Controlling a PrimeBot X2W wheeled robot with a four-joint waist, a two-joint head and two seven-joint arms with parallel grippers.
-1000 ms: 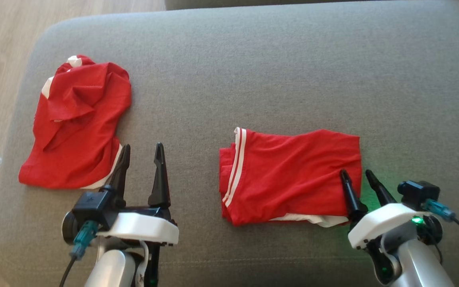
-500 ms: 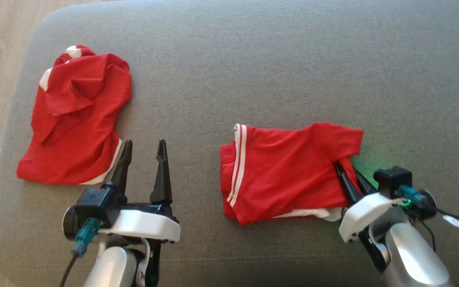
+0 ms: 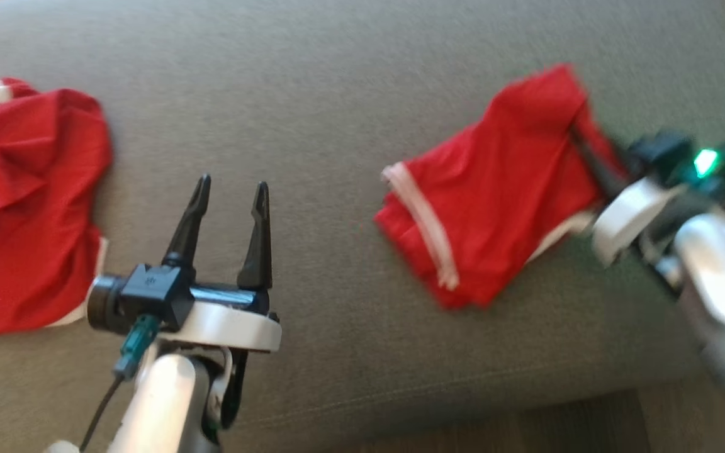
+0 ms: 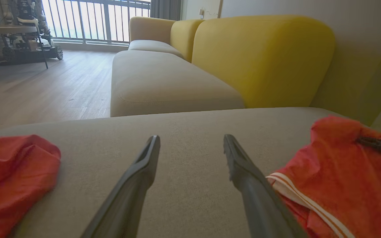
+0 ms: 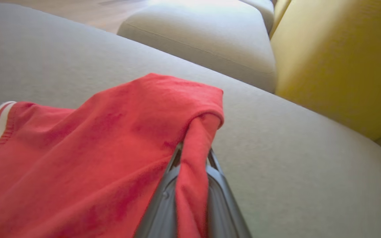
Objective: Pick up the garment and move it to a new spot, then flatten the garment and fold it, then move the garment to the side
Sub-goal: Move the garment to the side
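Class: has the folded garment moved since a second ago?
Yes: the folded garment, in the right pincer, has swung rightward, farther from the crumpled garment.

My head view is smeared by motion, worst around the garment (image 3: 501, 189), with a green lamp (image 3: 705, 162) flaring just beside it. My wrist views are sharp; daylight floods in from the window (image 4: 94, 19) far beyond the garment.
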